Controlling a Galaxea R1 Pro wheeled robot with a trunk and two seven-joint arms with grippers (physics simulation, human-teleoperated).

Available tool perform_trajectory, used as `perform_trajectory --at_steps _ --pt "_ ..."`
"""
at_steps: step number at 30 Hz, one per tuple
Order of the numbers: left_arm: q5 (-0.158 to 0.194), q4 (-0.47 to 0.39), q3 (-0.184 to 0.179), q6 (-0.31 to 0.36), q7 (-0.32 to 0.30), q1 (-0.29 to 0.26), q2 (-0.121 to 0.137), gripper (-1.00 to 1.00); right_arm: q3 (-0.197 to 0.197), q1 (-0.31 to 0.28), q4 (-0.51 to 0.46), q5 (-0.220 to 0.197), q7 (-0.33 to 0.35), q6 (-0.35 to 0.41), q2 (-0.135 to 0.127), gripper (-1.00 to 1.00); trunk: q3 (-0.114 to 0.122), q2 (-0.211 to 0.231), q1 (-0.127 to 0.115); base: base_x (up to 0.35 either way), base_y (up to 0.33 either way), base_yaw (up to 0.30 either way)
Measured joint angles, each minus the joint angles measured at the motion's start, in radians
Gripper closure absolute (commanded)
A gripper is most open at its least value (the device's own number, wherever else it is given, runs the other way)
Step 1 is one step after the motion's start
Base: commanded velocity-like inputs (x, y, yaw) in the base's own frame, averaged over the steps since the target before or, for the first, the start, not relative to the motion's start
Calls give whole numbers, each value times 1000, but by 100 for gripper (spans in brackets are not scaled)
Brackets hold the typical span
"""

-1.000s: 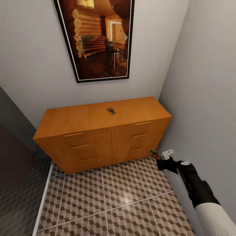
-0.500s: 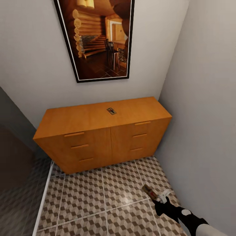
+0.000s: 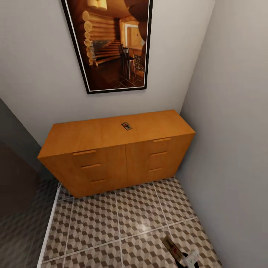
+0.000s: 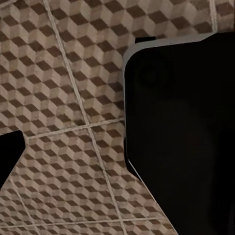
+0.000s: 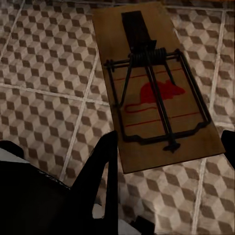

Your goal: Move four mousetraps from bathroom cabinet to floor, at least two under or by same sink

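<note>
One mousetrap (image 3: 126, 126) lies on top of the orange wooden cabinet (image 3: 111, 156), near the middle of its top. My right gripper (image 3: 185, 257) sits at the lower right edge of the head view, shut on a second mousetrap (image 3: 170, 243). The right wrist view shows this brown board (image 5: 156, 88) with dark wire and a red mouse mark, held by its near end between the black fingers (image 5: 105, 166). It hangs over the cube-patterned bathroom floor (image 3: 123, 223); whether it touches the tiles I cannot tell. In the left wrist view one dark fingertip (image 4: 10, 152) stands at the edge, over floor tiles.
The cabinet stands against the back wall under a framed picture (image 3: 109, 44), its drawers shut. A grey wall (image 3: 230, 149) closes the right side. A dark area (image 3: 18, 193) lies to the left. My own dark base (image 4: 181, 132) covers much of the left wrist view.
My right arm has drawn back and down with the mousetrap, from beside the cabinet's lower right corner to the near floor. The camera and cabinet have stayed still.
</note>
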Motion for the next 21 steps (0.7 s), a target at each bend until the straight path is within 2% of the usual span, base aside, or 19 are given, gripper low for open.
perform_trajectory --at_steps 1,3,4,5,7,8,9,11,12,15,21 --pt "0 -7 0 0 0 0 0 -100 -2 10 0 -3 -20 -14 5 100 0 0 0 0 0 0" --pt "0 -27 1 1 1 0 -2 -100 -4 30 0 -4 -106 -61 24 100 0 0 0 0 0 0" --pt "0 -40 1 1 1 0 -3 -100 -5 38 -1 -5 -183 -93 38 100 0 0 0 0 0 0" --pt "0 -47 1 1 2 0 -3 -100 -4 41 -1 -1 -232 -108 48 100 0 0 0 0 0 0" --pt "0 -82 2 1 5 0 -4 -100 -5 48 -2 -9 -414 -151 98 100 0 0 0 0 0 0" --pt "0 -92 2 2 6 0 -4 -100 -4 49 -2 -7 -466 -159 112 100 0 0 0 0 0 0" --pt "0 -115 2 2 7 0 -4 -100 -6 51 -2 -8 -565 -172 136 100 0 0 0 0 0 0" --pt "1 -140 3 4 8 0 -6 -100 -5 52 -3 -4 -656 -186 156 100 0 0 0 0 0 0" --pt "0 -166 2 5 9 0 -8 -100 -5 52 -3 2 -724 -201 170 100 0 0 0 0 0 0" --pt "0 -246 3 8 11 0 -12 -100 -3 53 -5 15 -811 -229 188 100 0 0 0 0 0 0" --pt "1 -416 3 25 13 0 -20 -100 -3 53 -7 23 -849 -245 196 100 0 0 0 0 0 0"
